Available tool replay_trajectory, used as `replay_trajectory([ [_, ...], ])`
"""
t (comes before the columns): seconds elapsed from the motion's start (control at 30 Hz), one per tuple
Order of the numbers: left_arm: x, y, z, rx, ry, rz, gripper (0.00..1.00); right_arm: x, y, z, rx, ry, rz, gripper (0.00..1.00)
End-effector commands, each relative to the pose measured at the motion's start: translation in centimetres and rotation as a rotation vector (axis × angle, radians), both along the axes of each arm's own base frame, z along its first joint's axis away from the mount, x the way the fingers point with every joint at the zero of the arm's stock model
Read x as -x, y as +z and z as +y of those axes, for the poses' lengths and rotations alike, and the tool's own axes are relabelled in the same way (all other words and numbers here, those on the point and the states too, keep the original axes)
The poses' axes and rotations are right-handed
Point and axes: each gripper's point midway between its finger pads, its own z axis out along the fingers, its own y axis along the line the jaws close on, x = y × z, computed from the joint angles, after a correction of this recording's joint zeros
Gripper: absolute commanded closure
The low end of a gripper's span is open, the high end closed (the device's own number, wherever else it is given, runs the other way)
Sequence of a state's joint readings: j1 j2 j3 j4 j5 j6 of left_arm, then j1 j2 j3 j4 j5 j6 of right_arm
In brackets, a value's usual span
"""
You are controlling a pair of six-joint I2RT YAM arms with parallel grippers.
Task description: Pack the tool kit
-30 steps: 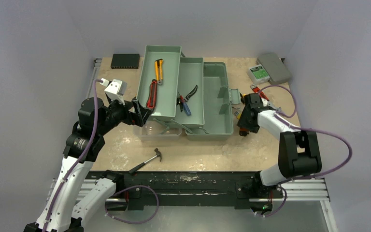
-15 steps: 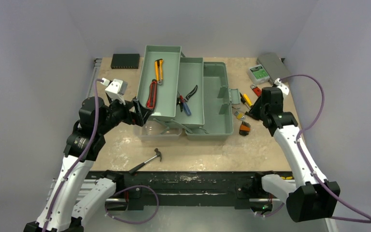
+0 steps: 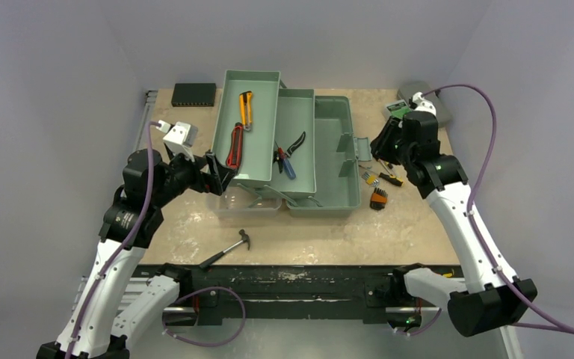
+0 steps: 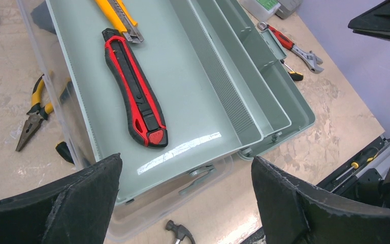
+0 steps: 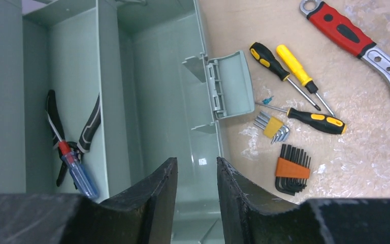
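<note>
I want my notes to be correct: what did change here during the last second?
The right gripper rose from beside the hex key set and moved farther back; its jaws narrowed and hold nothing. The left gripper, open at the toolbox, and the hex key set stayed where they were.

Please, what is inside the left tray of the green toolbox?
A red knife and a yellow knife lie on the floor of the tray. From above, its near left corner is covered by the left hand.
</note>
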State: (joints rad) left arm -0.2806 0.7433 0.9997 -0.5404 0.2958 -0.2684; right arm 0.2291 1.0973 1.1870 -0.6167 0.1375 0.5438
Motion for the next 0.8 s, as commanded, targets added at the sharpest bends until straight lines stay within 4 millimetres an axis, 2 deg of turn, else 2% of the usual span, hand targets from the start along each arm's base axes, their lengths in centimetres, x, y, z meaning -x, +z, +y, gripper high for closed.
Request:
replay_trajectory([
  [0.0,-0.4,1.1,0.0,-0.002,-0.006,-0.044,0.06,-0.1,-0.1,-0.7,0.083,-0.008,0.055,0.64],
  [0.03,-0.4,1.1,0.0,-0.002,-0.008,-0.043,0.06,0.1,-0.8,-1.0,0.1,-0.024,0.079,0.59],
  [0.1,-0.4,1.1,-0.1,0.0,-0.012,-0.044,0.06,0.6,-3.2,-2.5,0.153,-0.081,0.139,0.16],
  [0.13,-0.3,1.2,-0.1,0.001,-0.013,-0.044,0.06,1.0,-4.7,-3.3,0.186,-0.105,0.184,0.04],
  [0.23,-0.4,1.0,-0.1,0.003,-0.014,-0.038,0.05,2.4,-9.4,-5.2,0.234,-0.136,0.331,0.01],
  [0.37,-0.4,0.9,-0.4,0.008,-0.026,-0.029,0.06,3.1,-13.5,-6.9,0.186,-0.169,0.405,0.02],
  [0.57,-0.3,1.0,-0.6,0.017,-0.039,-0.025,0.06,2.4,-17.7,-6.0,0.126,-0.16,0.481,0.05],
  [0.67,-0.3,1.0,-0.6,0.018,-0.039,-0.027,0.05,1.6,-19.2,-6.1,0.144,-0.158,0.516,0.1],
  [0.77,-0.3,1.0,-0.6,0.017,-0.039,-0.026,0.06,0.9,-20.9,-5.7,0.145,-0.13,0.544,0.1],
])
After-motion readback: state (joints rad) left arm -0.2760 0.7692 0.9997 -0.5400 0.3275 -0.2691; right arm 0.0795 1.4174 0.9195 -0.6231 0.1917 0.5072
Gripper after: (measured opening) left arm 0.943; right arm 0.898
